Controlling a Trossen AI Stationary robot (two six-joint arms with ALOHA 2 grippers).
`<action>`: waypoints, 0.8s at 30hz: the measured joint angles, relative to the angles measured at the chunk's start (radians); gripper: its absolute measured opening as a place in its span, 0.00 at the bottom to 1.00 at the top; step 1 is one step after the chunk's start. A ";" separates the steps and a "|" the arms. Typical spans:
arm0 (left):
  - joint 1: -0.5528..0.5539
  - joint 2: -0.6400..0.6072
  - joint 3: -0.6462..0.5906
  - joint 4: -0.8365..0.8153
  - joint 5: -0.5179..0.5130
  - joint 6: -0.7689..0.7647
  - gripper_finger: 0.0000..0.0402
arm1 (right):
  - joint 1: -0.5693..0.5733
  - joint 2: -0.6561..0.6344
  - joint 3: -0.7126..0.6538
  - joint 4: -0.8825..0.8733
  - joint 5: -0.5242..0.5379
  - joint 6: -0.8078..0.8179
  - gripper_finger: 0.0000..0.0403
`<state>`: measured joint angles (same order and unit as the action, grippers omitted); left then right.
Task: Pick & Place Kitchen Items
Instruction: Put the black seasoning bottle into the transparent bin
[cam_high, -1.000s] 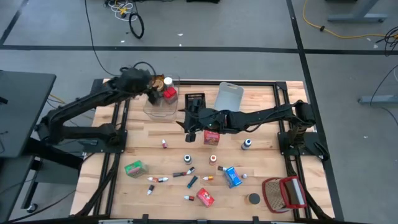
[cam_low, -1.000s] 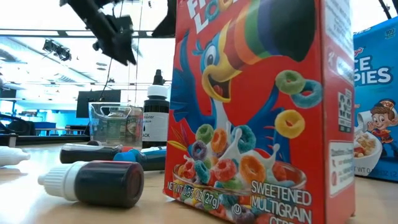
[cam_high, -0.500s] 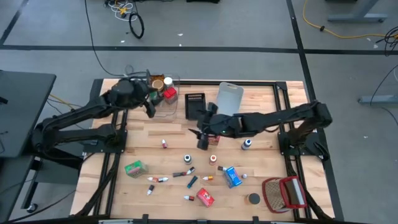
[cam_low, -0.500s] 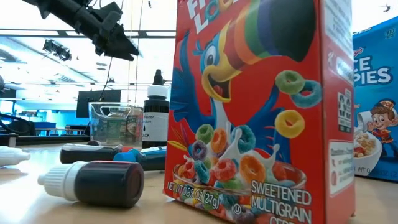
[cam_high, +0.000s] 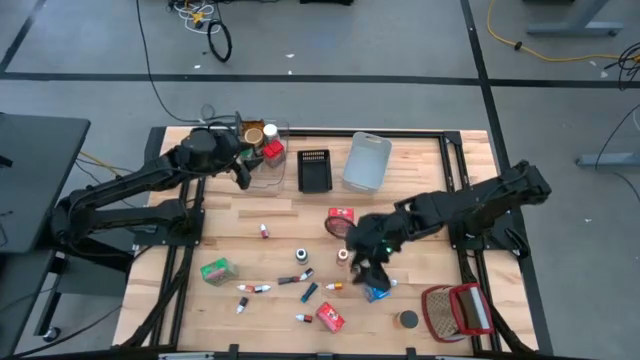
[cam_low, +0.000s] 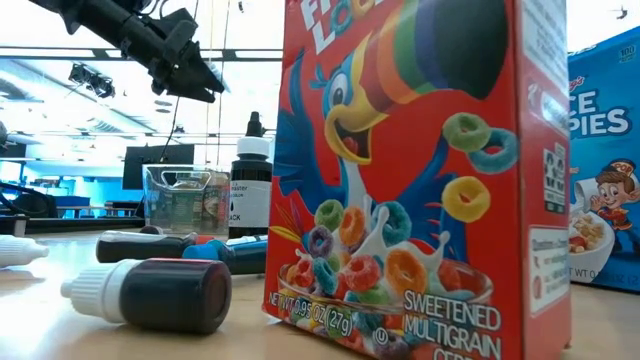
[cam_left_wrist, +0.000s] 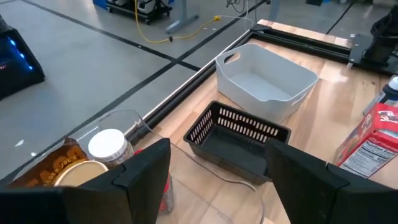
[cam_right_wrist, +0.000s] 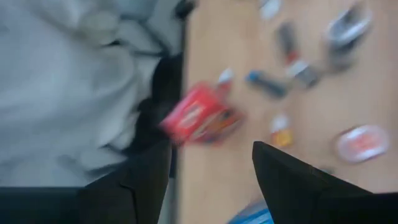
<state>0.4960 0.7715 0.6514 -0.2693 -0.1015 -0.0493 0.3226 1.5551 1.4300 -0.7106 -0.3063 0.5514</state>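
Our right gripper (cam_high: 372, 272) sweeps open and empty high over the blue box (cam_high: 375, 286), food-colouring tubes (cam_high: 300, 279) scattered close beside it. We judge a hasty descent could knock the box aside or pinch a tube too. The left gripper (cam_high: 243, 172), open and empty, waits over the clear bin (cam_high: 258, 180).

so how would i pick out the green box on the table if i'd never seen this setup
Start at the wooden table seen from above and go to its front left part, on the left arm's side. The green box lies there alone, left of the scattered food-colouring tubes. It is the only green box; the other small boxes nearby are red or blue.
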 joint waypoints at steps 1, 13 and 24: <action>0.000 0.000 0.000 0.000 0.006 -0.007 0.67 | 0.014 0.000 0.000 -0.007 -0.015 0.038 0.58; 0.000 0.000 0.000 0.059 0.009 -0.117 0.67 | 0.193 0.001 0.000 -0.260 0.051 0.403 0.58; 0.000 0.000 0.000 0.177 0.015 -0.156 0.67 | 0.383 0.017 0.000 -0.283 0.245 -0.018 0.58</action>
<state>0.4961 0.7719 0.6518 -0.0925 -0.0860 -0.2052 0.7056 1.5726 1.4300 -0.9935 -0.0614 0.5329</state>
